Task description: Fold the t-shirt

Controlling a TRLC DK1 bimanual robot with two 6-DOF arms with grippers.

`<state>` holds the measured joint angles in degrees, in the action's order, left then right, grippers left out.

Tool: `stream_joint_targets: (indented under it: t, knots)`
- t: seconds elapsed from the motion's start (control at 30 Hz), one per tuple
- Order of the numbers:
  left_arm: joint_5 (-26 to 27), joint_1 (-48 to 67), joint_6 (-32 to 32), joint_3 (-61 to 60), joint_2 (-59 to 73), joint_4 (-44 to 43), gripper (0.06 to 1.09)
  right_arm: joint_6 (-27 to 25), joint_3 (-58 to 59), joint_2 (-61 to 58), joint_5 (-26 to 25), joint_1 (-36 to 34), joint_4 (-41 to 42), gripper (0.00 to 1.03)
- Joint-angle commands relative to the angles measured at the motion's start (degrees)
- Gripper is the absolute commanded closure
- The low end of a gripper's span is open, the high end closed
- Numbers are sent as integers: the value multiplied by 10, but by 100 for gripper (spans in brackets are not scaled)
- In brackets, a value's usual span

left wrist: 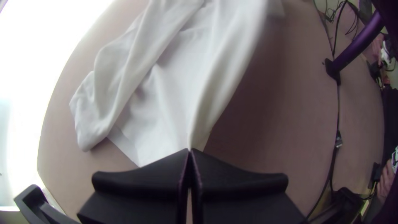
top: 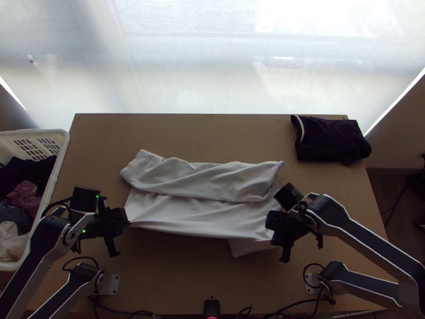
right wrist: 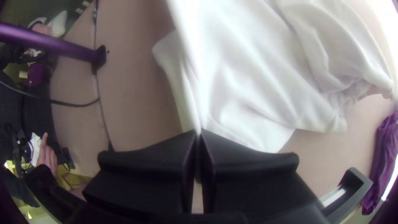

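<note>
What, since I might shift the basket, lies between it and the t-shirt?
In the top view, wooden table and, above it, the left arm with its gripper.

The left arm [top: 40, 252] slants up behind its fingers [left wrist: 141, 180], its wrist [top: 71, 234] bent so that the left gripper [top: 126, 221] points inward, tips meeting and a narrow slit open farther back between the fingers. The right arm [top: 366, 239] leans in from behind its own pair, the right gripper [top: 269, 220] pointing nearly straight down, well apart from the other. Its fingers [right wrist: 145, 164] are also pressed together at the tips, with a slim gap behind them
</note>
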<state>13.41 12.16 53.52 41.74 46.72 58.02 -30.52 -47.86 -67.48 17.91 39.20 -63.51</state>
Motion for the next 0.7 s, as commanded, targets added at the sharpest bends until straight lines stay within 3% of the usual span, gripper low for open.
stream_joint_targets:
  t: [0.0, 0.13, 0.33, 0.67]
  knots:
    - [1, 4, -1, 42, 74, -76, 105, -19, -102, -34, 25, -110, -24, 100]
    - [0, 4, 0, 105, 167, -117, 105, -14, -186, -96, 36, -179, -24, 100]
    - [0, -24, 51, 174, 283, -149, 105, 22, -275, -157, 56, -196, -22, 100]
    - [-19, -59, 78, 235, 432, -235, 105, 55, -282, -259, 56, -236, 71, 100]
